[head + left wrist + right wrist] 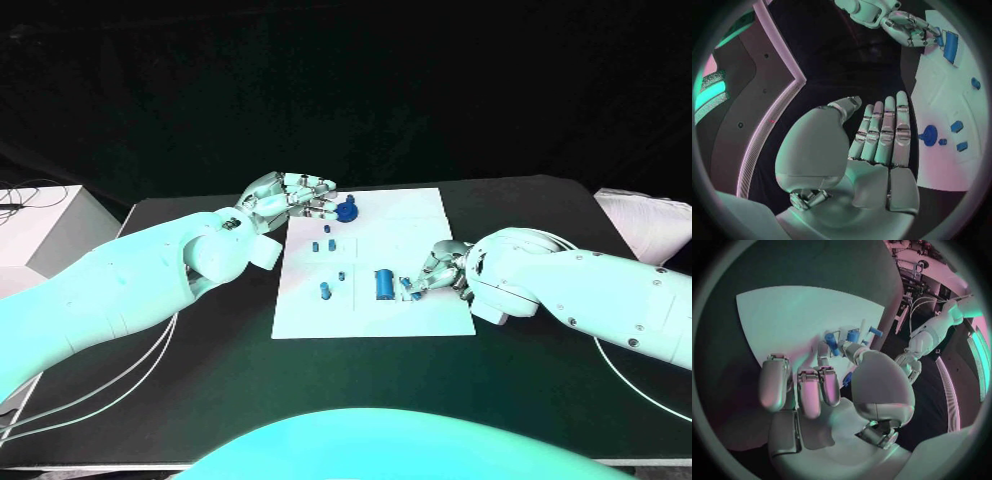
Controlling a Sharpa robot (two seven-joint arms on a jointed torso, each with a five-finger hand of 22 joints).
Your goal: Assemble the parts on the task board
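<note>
The assembly looks only partly done: several small blue parts [330, 242] are still lying loose on the white task board [404, 215], which is sitting mid-bench. The right hand [437, 268] is working beside the blue cylinder [384, 283] at the board's near right; whether it is pinching anything, I cannot tell. The left hand [286, 195] is hovering, fingers straight and holding nothing, just beside the round blue knob [345, 211] at the far left. No containers here.

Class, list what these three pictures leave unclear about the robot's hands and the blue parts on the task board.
- Head view: the right hand covers whatever it touches beside the blue cylinder.
- Right wrist view: thumb hides a small blue part; held or not, unclear.
- Head view: small parts' shapes on the task board too small.
</note>
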